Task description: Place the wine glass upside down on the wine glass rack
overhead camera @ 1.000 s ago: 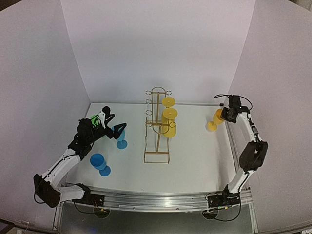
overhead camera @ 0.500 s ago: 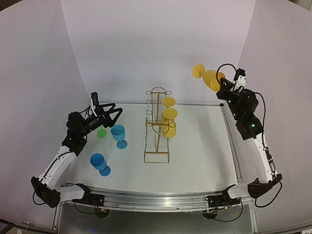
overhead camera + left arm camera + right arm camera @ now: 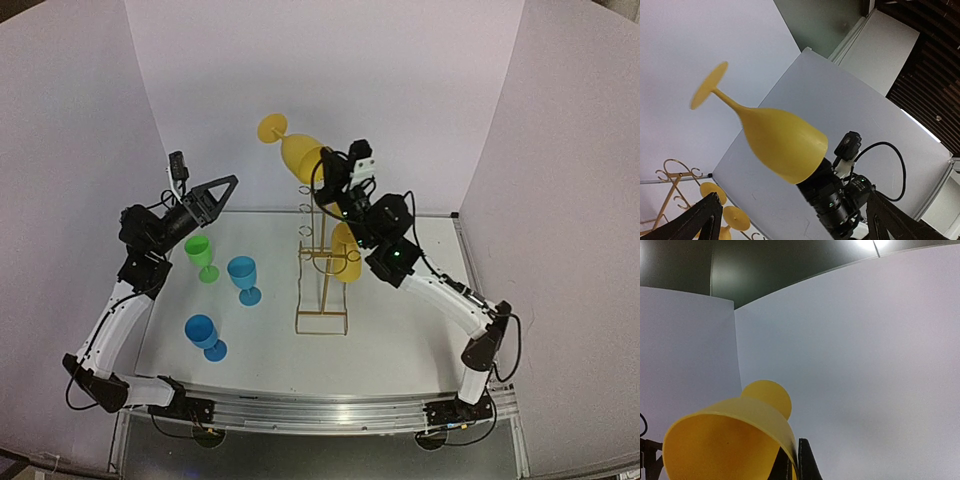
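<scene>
My right gripper [image 3: 328,172] is shut on the rim of a yellow wine glass [image 3: 298,153], pinching the bowl wall. It holds the glass high above the top of the gold wire wine glass rack [image 3: 322,262], tilted, with its foot up and to the left. The glass is in the middle of the left wrist view [image 3: 782,145] and at the lower left of the right wrist view [image 3: 725,440], where one finger [image 3: 805,462] shows on each side of the rim. Yellow glasses [image 3: 348,252] hang upside down on the rack's right side. My left gripper [image 3: 218,190] is open and empty, raised left of the rack.
A green glass [image 3: 201,256] and two blue glasses [image 3: 243,279] [image 3: 203,333] stand upright on the white table [image 3: 400,340] left of the rack. White walls enclose the back and sides. The rack's top loops show in the left wrist view [image 3: 675,172].
My right arm has swung from the table's far right to above the rack, carrying the yellow glass. My left arm has lifted up from beside the green and blue glasses, jaws open.
</scene>
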`<control>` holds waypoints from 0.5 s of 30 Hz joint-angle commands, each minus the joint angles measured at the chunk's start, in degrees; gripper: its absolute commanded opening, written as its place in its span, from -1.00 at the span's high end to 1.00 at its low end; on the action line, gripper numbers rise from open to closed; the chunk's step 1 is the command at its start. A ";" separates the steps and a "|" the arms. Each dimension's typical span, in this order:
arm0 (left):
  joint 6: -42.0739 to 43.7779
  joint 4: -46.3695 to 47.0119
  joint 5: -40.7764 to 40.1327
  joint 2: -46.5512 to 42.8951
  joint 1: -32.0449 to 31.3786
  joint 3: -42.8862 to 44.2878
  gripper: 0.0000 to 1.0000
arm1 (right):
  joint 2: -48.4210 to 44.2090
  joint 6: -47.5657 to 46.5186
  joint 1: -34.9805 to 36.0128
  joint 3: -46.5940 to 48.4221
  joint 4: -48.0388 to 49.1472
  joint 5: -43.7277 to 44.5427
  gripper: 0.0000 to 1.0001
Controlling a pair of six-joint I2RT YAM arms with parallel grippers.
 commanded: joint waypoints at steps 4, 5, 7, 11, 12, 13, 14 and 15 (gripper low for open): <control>-5.95 -2.95 -2.26 -0.36 -1.81 2.99 -0.99 | 8.66 -9.08 4.60 14.62 8.26 2.17 1.00; -6.61 -2.94 -2.69 -0.16 -1.99 2.89 -0.99 | 9.90 -10.09 5.22 15.63 8.80 2.37 1.00; -7.39 -2.32 -2.94 0.39 -2.75 3.11 -0.99 | 12.01 -12.30 6.39 17.28 9.64 2.28 1.00; -8.36 -1.74 -3.21 1.91 -3.31 4.41 -0.99 | 14.63 -17.40 8.81 18.73 11.11 1.64 1.00; -8.67 -1.60 -3.48 2.08 -3.28 4.71 -0.99 | 15.22 -18.50 9.23 19.15 11.21 1.27 1.00; -8.98 -1.35 -3.55 2.33 -3.28 5.07 -0.99 | 15.73 -19.36 9.64 19.52 11.24 1.07 1.00; -9.10 -0.99 -3.31 2.60 -3.28 5.42 -0.99 | 16.16 -19.76 9.91 19.85 11.37 0.98 1.00; -9.14 -0.60 -2.96 2.88 -3.30 5.75 -0.99 | 16.57 -19.99 10.13 20.16 11.55 0.90 1.00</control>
